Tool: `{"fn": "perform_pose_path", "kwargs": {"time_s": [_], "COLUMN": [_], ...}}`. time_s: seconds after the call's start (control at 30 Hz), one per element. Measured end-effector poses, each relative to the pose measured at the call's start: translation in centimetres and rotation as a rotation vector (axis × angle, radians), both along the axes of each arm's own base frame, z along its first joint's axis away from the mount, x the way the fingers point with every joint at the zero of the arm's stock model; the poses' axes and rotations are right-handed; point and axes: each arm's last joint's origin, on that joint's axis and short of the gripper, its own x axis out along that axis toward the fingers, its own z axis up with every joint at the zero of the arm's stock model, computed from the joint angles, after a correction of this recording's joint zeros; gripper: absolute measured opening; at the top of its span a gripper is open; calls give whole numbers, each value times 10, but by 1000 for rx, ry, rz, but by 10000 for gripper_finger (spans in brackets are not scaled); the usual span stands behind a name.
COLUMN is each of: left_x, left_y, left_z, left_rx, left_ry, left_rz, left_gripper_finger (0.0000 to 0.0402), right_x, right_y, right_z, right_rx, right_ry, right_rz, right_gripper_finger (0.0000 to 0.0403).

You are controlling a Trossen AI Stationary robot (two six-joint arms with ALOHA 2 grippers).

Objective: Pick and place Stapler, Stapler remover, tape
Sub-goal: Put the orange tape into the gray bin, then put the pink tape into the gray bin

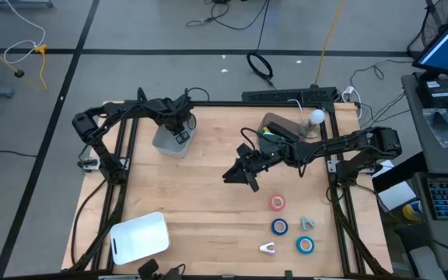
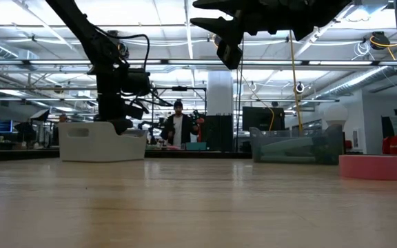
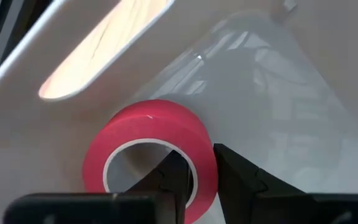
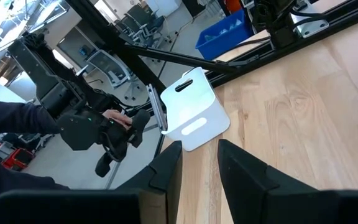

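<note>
Your red tape (image 3: 151, 158) sits inside the white bin (image 1: 171, 142) near the worktop's (image 1: 208, 194) far left edge, with the left pincer (image 1: 180, 132) reaching down into that bin. In the left wrist view one finger passes through the roll's white core and the other lies outside the red wall, so the pincer straddles the wall; whether it squeezes the roll or has let go you cannot tell, nor whether the roll rests on the bin floor. That pose fits a drop-off into the bin. Three more rolls lie near the worktop's near right corner: a red one (image 1: 278, 203) and two blue ones (image 1: 279, 226) (image 1: 305, 245). Two small pieces lie among them, one greyish (image 1: 308, 223) and one white (image 1: 267, 248); either could be the remover, but they are too small to name. The right pincer (image 1: 247, 177) hangs above the middle of the worktop, well clear of the wood, its fingers apart and holding nothing, probably waiting or heading for those rolls. A clear bin (image 1: 282, 128) stands at the far right edge under the right arm, and its contents are partly hidden. A second white bin (image 1: 138, 237) sits at the near left corner. No stapler can be made out anywhere. A person (image 2: 178, 127) stands in the room beyond.
</note>
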Motion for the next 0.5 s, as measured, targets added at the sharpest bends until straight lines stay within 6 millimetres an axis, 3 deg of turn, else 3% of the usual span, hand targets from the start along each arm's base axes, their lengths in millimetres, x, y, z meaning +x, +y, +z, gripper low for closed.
{"fn": "perform_pose_path", "kwargs": {"time_s": [0.17,0.5], "left_x": [2,1], "left_y": [-1,-1], "left_z": [0,1], "left_rx": [6,3], "left_ry": [-7,-5], "left_rz": [-6,-6], "left_gripper_finger": [91,172], "right_x": [0,0], "right_y": [0,0], "right_z": [0,0], "right_rx": [0,0], "right_ry": [0,1], "right_rz": [0,0], "right_gripper_finger": [94,94]}}
